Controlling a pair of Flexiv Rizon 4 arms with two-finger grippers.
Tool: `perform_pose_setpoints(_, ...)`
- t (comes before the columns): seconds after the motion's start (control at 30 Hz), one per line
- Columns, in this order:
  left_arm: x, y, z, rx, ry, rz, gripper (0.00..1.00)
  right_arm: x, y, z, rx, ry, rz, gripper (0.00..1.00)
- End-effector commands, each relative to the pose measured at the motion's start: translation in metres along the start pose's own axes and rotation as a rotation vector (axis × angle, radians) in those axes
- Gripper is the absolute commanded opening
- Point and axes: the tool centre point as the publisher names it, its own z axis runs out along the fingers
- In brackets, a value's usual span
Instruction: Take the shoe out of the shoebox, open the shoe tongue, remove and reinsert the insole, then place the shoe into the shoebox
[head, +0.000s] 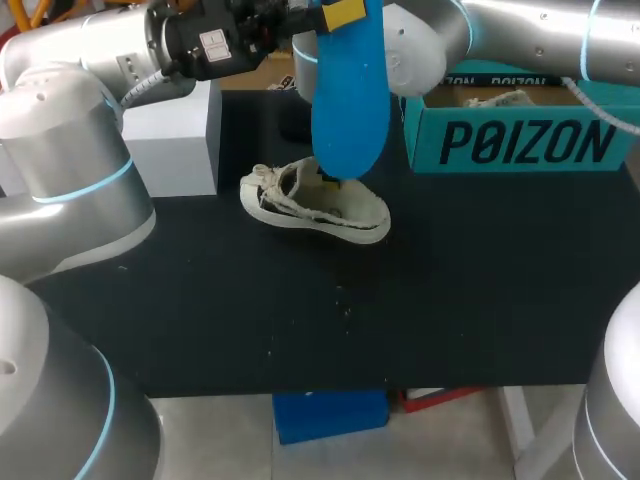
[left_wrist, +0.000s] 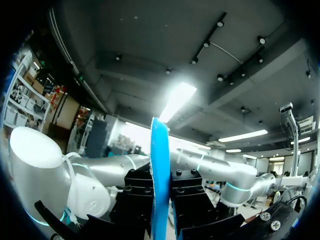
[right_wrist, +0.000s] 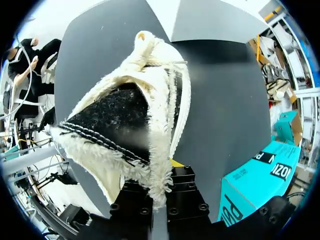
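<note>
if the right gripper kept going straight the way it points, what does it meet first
The shoe: its fleecy edge sits between the fingers of the right gripper. Beyond the shoe is the black table, so it would probably press the shoe onto that.

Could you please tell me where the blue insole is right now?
In the head view the blue insole hangs from the left gripper, above the cream shoe and left of the teal shoebox.
</note>
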Motion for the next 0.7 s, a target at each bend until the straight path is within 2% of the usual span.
perform_pose_setpoints(0.03, 0.001, 0.001, 0.0, 0.0, -0.001, 0.002, 0.0, 0.001, -0.015, -0.035, 0.045, -0.005, 0.319, 0.0)
perform_pose_setpoints(0.27, 0.001, 0.001, 0.0, 0.0, -0.001, 0.002, 0.0, 0.006, -0.02, -0.044, 0.079, 0.037, 0.808, 0.0)
perform_pose_setpoints(0.33, 0.001, 0.001, 0.0, 0.0, -0.001, 0.002, 0.0, 0.012, -0.022, -0.046, 0.06, 0.044, 0.923, 0.0)
perform_pose_setpoints(0.53, 0.001, 0.001, 0.0, 0.0, -0.001, 0.002, 0.0, 0.028, -0.022, -0.046, 0.026, 0.036, 1.146, 0.0)
perform_pose_setpoints(0.7, 0.001, 0.001, 0.0, 0.0, -0.001, 0.002, 0.0, 0.037, -0.022, -0.037, 0.016, 0.014, 1.275, 0.0)
